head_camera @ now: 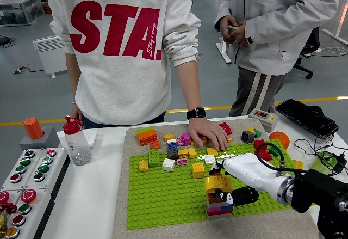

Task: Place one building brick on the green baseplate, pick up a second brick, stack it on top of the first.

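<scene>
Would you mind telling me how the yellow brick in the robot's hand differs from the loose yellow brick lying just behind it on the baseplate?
The held yellow brick sits atop a stack of bricks, gripped by the right hand; the loose yellow brick lies alone, untouched, directly on the green baseplate. The held one has a rounded, arched top; the loose one is a plain square block. Both are yellow and stand over the baseplate.

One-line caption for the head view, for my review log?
Right hand sets a yellow arched brick on a short brick stack on the green baseplate; a person's hand rests beside loose bricks.
</scene>
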`<action>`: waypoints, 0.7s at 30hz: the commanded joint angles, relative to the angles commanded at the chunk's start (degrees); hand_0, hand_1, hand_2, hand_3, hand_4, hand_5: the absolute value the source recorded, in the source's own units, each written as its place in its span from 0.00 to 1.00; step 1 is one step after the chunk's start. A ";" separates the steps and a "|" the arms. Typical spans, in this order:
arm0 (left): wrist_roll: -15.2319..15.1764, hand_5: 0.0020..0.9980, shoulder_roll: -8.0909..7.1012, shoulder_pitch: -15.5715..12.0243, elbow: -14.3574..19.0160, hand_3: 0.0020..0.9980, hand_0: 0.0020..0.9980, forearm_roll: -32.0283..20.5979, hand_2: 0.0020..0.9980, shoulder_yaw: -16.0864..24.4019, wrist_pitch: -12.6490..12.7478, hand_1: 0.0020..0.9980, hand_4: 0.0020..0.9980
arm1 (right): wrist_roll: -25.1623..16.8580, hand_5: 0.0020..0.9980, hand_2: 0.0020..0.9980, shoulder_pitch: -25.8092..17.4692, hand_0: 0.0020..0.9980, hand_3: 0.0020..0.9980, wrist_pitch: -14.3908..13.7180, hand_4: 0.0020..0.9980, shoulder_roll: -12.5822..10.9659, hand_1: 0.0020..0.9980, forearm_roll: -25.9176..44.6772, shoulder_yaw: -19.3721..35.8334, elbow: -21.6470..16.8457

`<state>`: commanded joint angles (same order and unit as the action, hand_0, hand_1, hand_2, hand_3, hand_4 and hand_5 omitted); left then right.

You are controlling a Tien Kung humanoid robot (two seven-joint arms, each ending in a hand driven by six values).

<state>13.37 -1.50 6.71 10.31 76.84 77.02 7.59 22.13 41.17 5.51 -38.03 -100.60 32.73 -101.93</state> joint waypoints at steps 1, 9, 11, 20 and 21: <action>-0.01 1.00 0.00 0.01 0.00 0.58 0.66 -0.02 0.69 -0.01 0.00 0.69 0.29 | 0.00 0.33 0.77 0.00 0.68 0.73 0.01 0.59 0.00 0.68 -0.01 0.02 0.00; 0.01 1.00 0.00 0.03 0.00 0.58 0.66 -0.03 0.69 0.01 -0.02 0.69 0.29 | 0.12 0.34 0.77 -0.06 0.68 0.73 0.27 0.59 -0.06 0.69 -0.03 0.06 0.00; 0.02 1.00 0.01 0.02 0.00 0.58 0.66 -0.02 0.69 0.04 -0.03 0.69 0.29 | 0.12 0.34 0.77 -0.06 0.68 0.73 0.31 0.59 -0.08 0.69 -0.02 0.07 0.00; 0.04 1.00 0.02 -0.01 0.00 0.58 0.66 -0.01 0.69 0.07 -0.05 0.69 0.29 | 0.16 0.34 0.77 -0.17 0.69 0.73 0.42 0.60 -0.25 0.69 -0.13 0.09 0.00; 0.04 1.00 0.03 -0.01 0.00 0.58 0.66 0.01 0.69 0.09 -0.05 0.69 0.29 | 0.17 0.34 0.77 -0.19 0.69 0.73 0.44 0.60 -0.28 0.69 -0.13 0.09 0.00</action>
<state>13.41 -1.47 6.70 10.31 76.84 77.11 7.54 22.30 40.98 5.95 -38.30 -100.74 32.82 -101.93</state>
